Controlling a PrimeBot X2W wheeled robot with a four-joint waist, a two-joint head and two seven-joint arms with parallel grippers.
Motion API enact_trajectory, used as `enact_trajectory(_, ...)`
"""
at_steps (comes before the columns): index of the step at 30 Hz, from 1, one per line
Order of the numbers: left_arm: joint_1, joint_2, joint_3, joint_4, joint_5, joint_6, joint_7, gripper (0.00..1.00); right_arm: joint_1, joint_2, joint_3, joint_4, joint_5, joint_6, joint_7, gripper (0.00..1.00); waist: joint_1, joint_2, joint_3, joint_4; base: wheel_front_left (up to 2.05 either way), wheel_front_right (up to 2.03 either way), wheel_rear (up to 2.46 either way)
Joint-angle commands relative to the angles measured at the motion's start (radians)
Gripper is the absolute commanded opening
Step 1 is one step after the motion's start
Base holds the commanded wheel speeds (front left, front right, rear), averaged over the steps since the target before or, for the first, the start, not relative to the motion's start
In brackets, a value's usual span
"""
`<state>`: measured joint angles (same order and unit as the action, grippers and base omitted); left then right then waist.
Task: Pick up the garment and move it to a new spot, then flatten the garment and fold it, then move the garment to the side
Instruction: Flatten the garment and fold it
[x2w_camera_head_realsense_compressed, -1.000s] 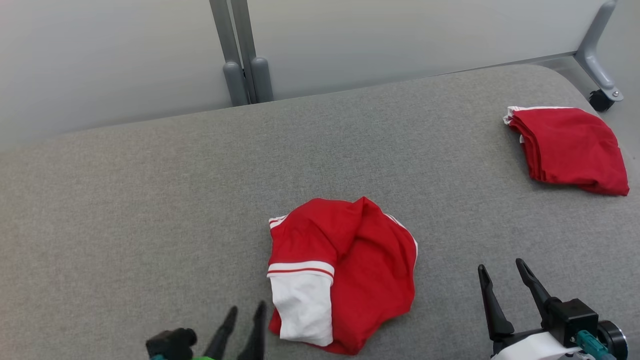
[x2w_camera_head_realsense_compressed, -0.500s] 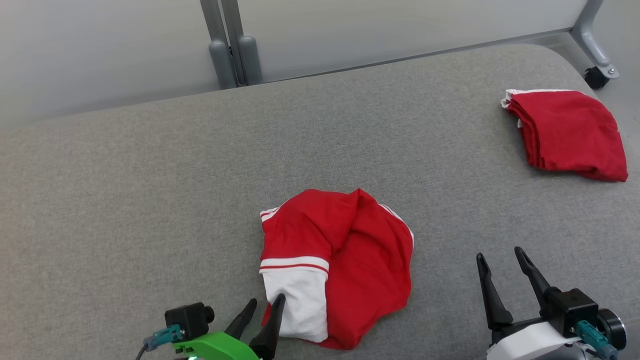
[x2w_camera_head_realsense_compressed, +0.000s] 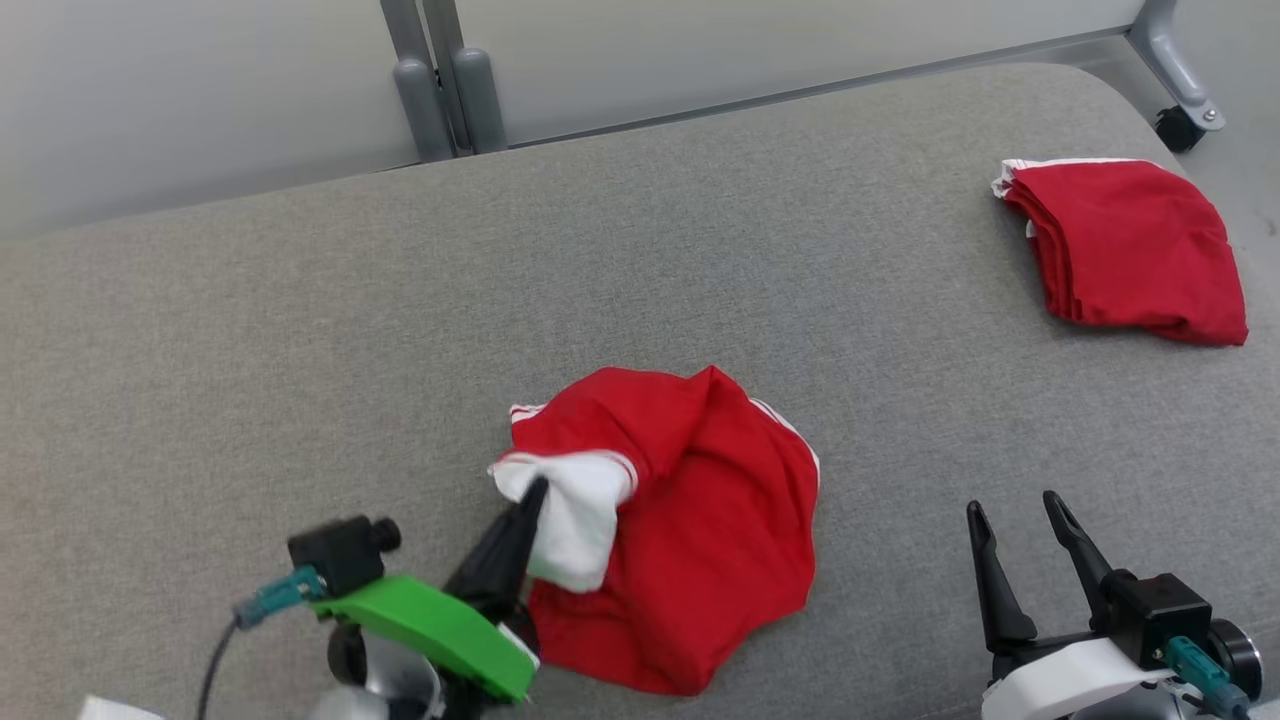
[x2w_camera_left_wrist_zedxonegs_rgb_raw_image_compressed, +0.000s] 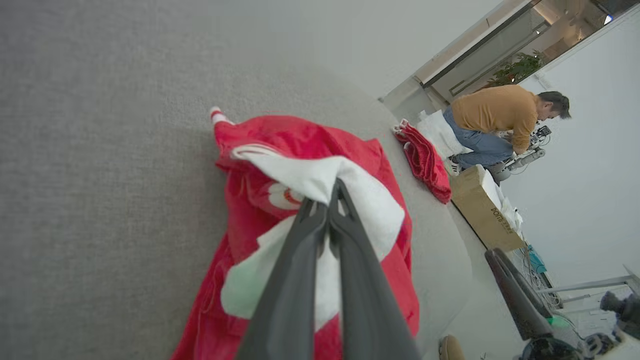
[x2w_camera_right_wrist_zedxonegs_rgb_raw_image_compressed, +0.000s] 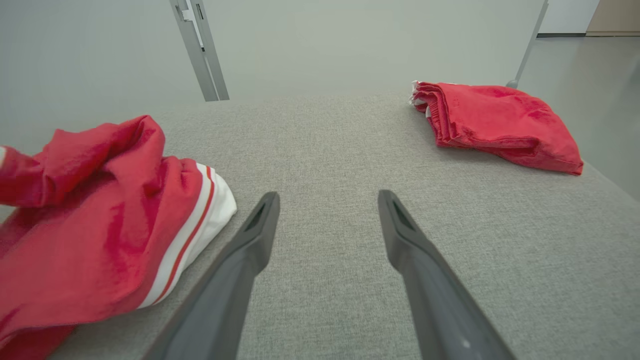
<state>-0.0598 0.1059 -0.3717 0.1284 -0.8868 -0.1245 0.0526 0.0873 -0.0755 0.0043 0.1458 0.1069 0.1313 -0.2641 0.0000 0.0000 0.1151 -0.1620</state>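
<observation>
Red garment (x2w_camera_head_realsense_compressed: 720, 500) mid bench (x2w_camera_head_realsense_compressed: 250, 330), cluttered room around, left gripper (x2w_camera_head_realsense_compressed: 537, 490) newly clamped on its white sleeve (x2w_camera_head_realsense_compressed: 578, 520), right gripper (x2w_camera_head_realsense_compressed: 1011, 503) spread, empty

- The crumpled garment (x2w_camera_head_realsense_compressed: 700, 540) is red, with a white panel edged in red-and-white stripes.
- The folded garment (x2w_camera_head_realsense_compressed: 1125, 250) is red with white trim.
- The padded surface (x2w_camera_head_realsense_compressed: 300, 330) is heathered grey.
- The left gripper (x2w_camera_head_realsense_compressed: 538, 488) is black, on a bright green bracket (x2w_camera_head_realsense_compressed: 425, 625).
- The right gripper (x2w_camera_head_realsense_compressed: 1011, 502) is black, on a white housing (x2w_camera_head_realsense_compressed: 1060, 688).
</observation>
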Motion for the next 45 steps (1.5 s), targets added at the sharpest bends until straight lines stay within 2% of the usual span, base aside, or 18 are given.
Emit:
enact_trajectory(1,-0.047,0.024,0.02,-0.02,0.004,-0.003,-0.003,0.0,-0.008,0.003,-0.001,0.002,0.003,-0.001,0.0,1.0,0.0,0.0,-0.004,0.007,0.0,0.0,0.0)
enact_trajectory(6,-0.237,0.099,0.075,-0.057,0.075,0.036,0.02,0.0,-0.016,0.011,0.011,0.011,0.004,-0.001,0.0,1.0,0.0,0.0,-0.016,0.011,0.0,0.0,0.0)
enact_trajectory(9,-0.372,0.157,0.112,-0.028,0.111,0.054,0.051,0.0,-0.02,0.015,0.023,0.02,0.01,-0.001,0.0,1.0,0.0,0.0,-0.025,0.002,0.0,0.0,0.0)
enact_trajectory(19,-0.742,0.38,0.168,0.102,0.172,0.021,0.178,0.0,-0.014,0.018,0.053,0.037,0.017,-0.001,0.0,1.0,0.0,0.0,-0.048,-0.071,0.0,0.0,0.0)
enact_trajectory(23,-0.838,0.416,0.151,0.115,0.171,0.008,0.199,0.0,0.0,0.018,0.053,0.039,0.018,-0.001,0.0,1.0,0.0,0.0,-0.051,-0.084,0.0,0.0,0.0)
enact_trajectory(27,-0.886,0.369,0.062,0.116,0.143,-0.004,0.222,0.0,0.005,0.019,0.047,0.04,0.017,-0.001,0.0,1.0,0.0,0.0,-0.047,-0.073,0.0,0.0,0.0)
enact_trajectory(30,-0.856,0.296,-0.042,0.119,0.122,-0.007,0.218,0.0,-0.009,0.018,0.054,0.044,0.018,-0.001,0.0,1.0,0.0,0.0,-0.04,-0.061,0.0,0.0,0.0)
enact_trajectory(33,-0.783,0.193,-0.183,0.138,0.095,-0.008,0.188,0.0,-0.032,0.018,0.077,0.048,0.018,-0.001,0.0,1.0,0.0,0.0,-0.027,-0.059,0.0,0.0,0.0)
enact_trajectory(41,-0.658,0.024,-0.517,0.27,0.021,-0.007,0.106,0.0,-0.117,0.022,0.155,0.043,0.04,-0.001,0.0,1.0,0.0,0.0,0.069,-0.114,0.0,0.0,0.0)
enact_trajectory(45,-0.701,-0.013,-0.624,0.36,0.005,-0.007,0.053,0.0,-0.149,0.023,0.159,0.049,0.053,-0.001,0.0,1.0,0.0,0.0,0.133,-0.145,0.0,0.0,0.0)
